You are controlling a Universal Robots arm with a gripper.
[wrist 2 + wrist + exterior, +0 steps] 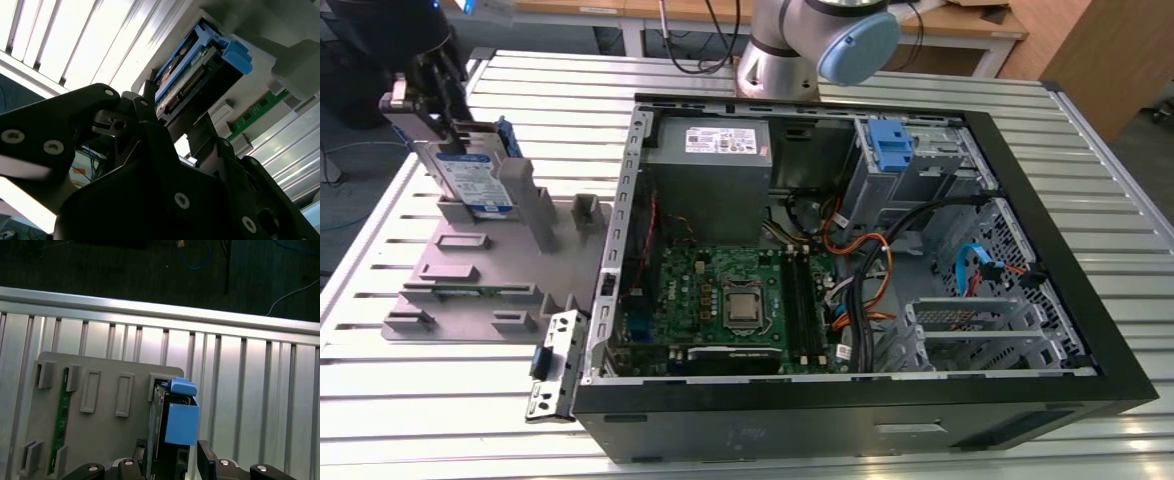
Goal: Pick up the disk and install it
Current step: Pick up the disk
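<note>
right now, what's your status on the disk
Gripper at top of the disk, grip unconfirmed. Disk upright in the grey holder, outside the computer case. Nothing seen blocking it.

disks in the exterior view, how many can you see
1. The disk stands upright in the grey holder on the exterior view's left, outside the computer case, with the gripper at its upper end. Others may be hidden inside the case.

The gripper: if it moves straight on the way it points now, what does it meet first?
Most likely the disk, standing on edge in the grey holder just ahead of the gripper; contact is unclear.
</note>
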